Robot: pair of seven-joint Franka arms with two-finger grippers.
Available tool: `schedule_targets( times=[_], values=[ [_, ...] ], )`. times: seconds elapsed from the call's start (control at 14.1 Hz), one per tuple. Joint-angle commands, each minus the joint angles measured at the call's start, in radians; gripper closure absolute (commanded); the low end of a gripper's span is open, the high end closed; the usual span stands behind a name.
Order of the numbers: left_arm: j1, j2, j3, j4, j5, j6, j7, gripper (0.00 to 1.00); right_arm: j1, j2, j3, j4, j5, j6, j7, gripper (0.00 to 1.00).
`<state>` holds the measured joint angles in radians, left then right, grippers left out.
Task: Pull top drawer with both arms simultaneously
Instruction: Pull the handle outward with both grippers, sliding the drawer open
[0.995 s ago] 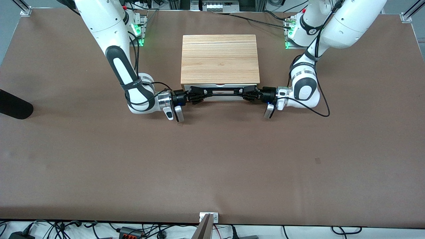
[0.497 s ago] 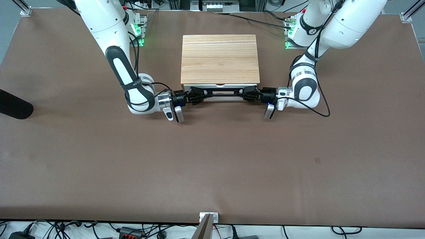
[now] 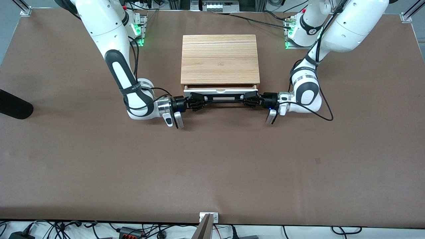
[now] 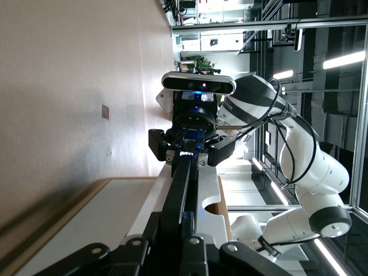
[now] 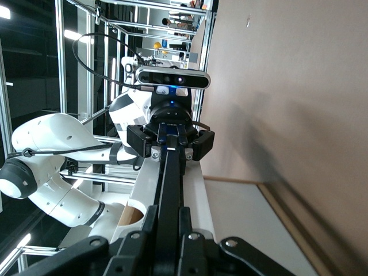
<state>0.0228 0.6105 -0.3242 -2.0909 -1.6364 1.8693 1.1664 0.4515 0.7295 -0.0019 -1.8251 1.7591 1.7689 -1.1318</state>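
Note:
The top drawer (image 3: 220,90) has a white front and a long black bar handle (image 3: 222,97). It stands a little way out of the light wood cabinet (image 3: 220,59), a thin strip of its inside showing. My left gripper (image 3: 247,97) is shut on the handle's end toward the left arm's side. My right gripper (image 3: 198,99) is shut on the other end. In the left wrist view the handle (image 4: 179,190) runs between my fingers (image 4: 208,224) to the right gripper (image 4: 190,150). In the right wrist view the handle (image 5: 168,184) runs to the left gripper (image 5: 169,144).
The cabinet stands on a brown table (image 3: 212,159). A black object (image 3: 13,104) lies at the table edge toward the right arm's end. Cables and mounts line the table's edges.
Both grippers have moved toward the front camera with the handle, and the drawer has slid a little way out of the cabinet.

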Motion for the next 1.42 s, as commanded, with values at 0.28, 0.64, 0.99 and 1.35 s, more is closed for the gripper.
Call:
schedule_targets(
  times=[0.28,0.64,0.99,1.35],
  values=[
    [0.009,0.12,0.017,0.18,-0.028,-0.005,-0.001,0.99,-0.013,0.119,-0.004,0.157,0.002,0.017,0.004,1.0],
    [0.008,0.135,0.019,0.206,-0.026,-0.005,-0.001,0.99,-0.017,0.162,-0.018,0.243,0.002,0.018,0.035,1.0],
    [0.008,0.143,0.019,0.212,-0.026,-0.005,-0.001,0.98,-0.017,0.205,-0.036,0.309,-0.004,0.023,0.038,0.98],
    [0.009,0.143,0.019,0.209,-0.028,-0.005,0.01,0.0,-0.019,0.2,-0.036,0.309,-0.007,0.023,0.063,0.0]
  ],
)
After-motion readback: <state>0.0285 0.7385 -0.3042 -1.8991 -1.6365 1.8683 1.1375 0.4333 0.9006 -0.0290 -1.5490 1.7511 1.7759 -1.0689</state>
